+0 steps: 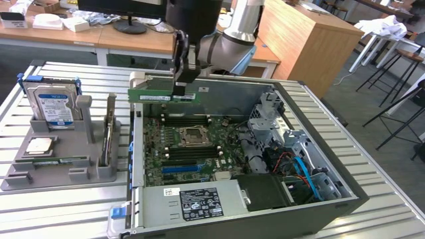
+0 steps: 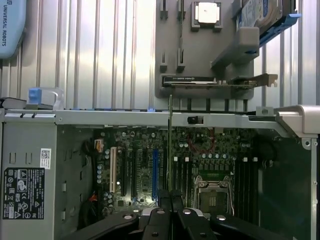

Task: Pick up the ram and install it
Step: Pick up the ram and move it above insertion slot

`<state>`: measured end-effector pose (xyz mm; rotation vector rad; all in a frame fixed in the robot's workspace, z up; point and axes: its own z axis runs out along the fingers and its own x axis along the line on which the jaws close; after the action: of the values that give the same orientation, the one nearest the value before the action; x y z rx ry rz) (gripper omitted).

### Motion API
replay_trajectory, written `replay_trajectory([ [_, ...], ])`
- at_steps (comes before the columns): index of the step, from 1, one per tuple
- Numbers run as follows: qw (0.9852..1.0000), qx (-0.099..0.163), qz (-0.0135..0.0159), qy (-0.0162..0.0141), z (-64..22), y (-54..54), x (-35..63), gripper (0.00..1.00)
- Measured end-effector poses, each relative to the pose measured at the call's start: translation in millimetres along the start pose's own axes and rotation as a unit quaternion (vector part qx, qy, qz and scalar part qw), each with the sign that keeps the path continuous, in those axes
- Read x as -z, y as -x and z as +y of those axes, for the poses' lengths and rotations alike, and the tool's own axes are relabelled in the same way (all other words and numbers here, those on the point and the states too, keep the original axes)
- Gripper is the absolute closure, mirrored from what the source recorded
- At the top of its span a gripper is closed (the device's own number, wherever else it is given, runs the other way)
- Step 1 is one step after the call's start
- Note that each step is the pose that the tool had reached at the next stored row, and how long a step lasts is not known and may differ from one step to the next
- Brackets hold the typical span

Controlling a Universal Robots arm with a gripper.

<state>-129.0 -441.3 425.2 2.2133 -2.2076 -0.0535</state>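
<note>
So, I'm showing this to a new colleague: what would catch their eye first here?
Probably the end effector, shut on the green ram and holding it level above the open computer case. Next, the bare motherboard inside the case, and the grey tray at the exterior view's left, with a blue-labelled hard drive standing in it.

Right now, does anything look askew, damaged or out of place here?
Nothing stands out. The gripper is shut on the ram, held level over the edge of the open computer case, though gripped nearer one end than its middle. Parts in the grey holder sit tidily.
</note>
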Motion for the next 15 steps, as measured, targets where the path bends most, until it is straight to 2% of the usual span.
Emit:
replay_trajectory([
  [15, 1.0, 0.0, 0.0, 0.0, -37.1, -0.1, 1.3, 0.89],
])
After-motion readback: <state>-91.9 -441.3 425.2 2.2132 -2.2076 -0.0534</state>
